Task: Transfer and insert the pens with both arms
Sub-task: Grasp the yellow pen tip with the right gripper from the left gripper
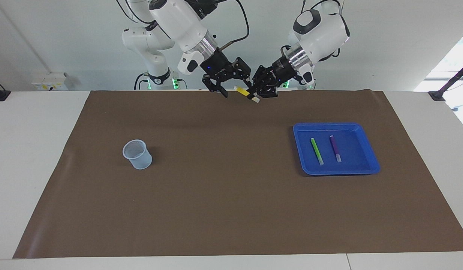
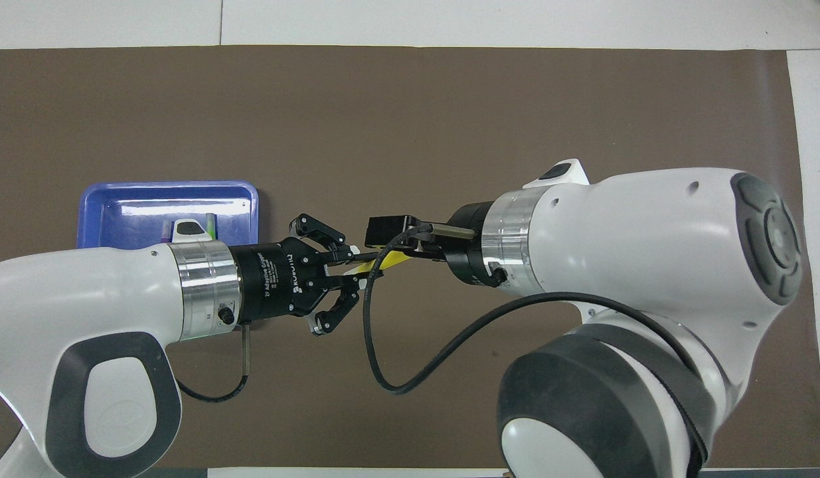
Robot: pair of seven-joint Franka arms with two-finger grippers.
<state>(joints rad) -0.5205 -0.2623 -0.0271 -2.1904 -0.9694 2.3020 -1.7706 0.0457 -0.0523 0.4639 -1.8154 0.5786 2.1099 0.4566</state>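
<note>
The yellow pen [image 1: 243, 92] hangs in the air between the two grippers, over the middle of the brown mat. My left gripper [image 1: 258, 93] is shut on its whitish cap end. My right gripper [image 1: 235, 85] is open, with its fingers spread around the pen's yellow end. In the overhead view the yellow pen [image 2: 386, 263] shows between the left gripper [image 2: 353, 271] and the right wrist. The green pen [image 1: 316, 150] and the purple pen [image 1: 335, 148] lie side by side in the blue tray [image 1: 370, 157].
A pale mesh cup [image 1: 137, 153] stands on the brown mat [image 1: 231, 195] toward the right arm's end; the right arm hides it in the overhead view. The blue tray [image 2: 91, 199] lies toward the left arm's end. The white bases of my arms stand by the wall.
</note>
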